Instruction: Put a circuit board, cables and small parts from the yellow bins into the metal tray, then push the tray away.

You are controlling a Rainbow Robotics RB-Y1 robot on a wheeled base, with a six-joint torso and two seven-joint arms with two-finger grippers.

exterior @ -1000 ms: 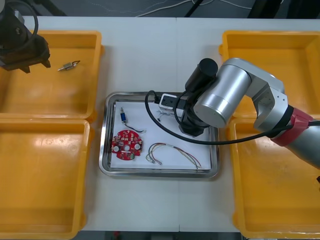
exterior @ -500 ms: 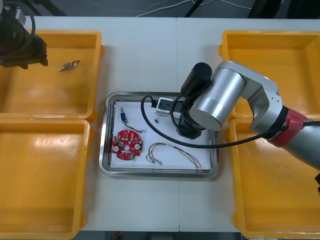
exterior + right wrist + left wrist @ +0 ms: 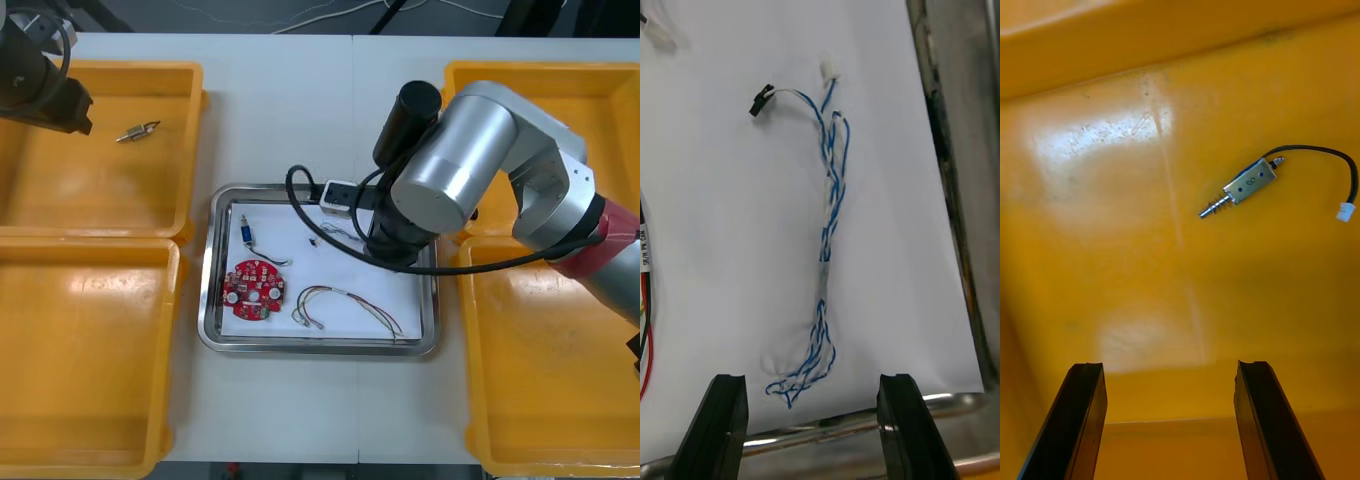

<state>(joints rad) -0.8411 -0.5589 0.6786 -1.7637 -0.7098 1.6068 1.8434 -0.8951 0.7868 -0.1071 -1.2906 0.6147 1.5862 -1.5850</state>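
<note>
Arm on the right reaches in from between the two right-hand bins. Its silver elbow is bent high over the right half of the metal tray and its wrist points straight down at the tray's white floor. Half a second ago the elbow sat lower and nearer the tray's middle; it has since swung up toward the far right bin and uncovered part of the floor. The left arm hangs over the far left yellow bin and has edged a little closer to that bin's outer far corner.

The round red circuit board lies in the tray's near left part. The red and yellow cable is just beside it, toward the right, and a second small metal part lies beyond the board.

The right gripper stands wide open and grips nothing. The blue and white cable lies loose on the white floor, with its looped end between the fingertips. The left gripper is equally spread and empty above the bin floor. A small metal part with a black lead lies well ahead of its fingers.
</note>
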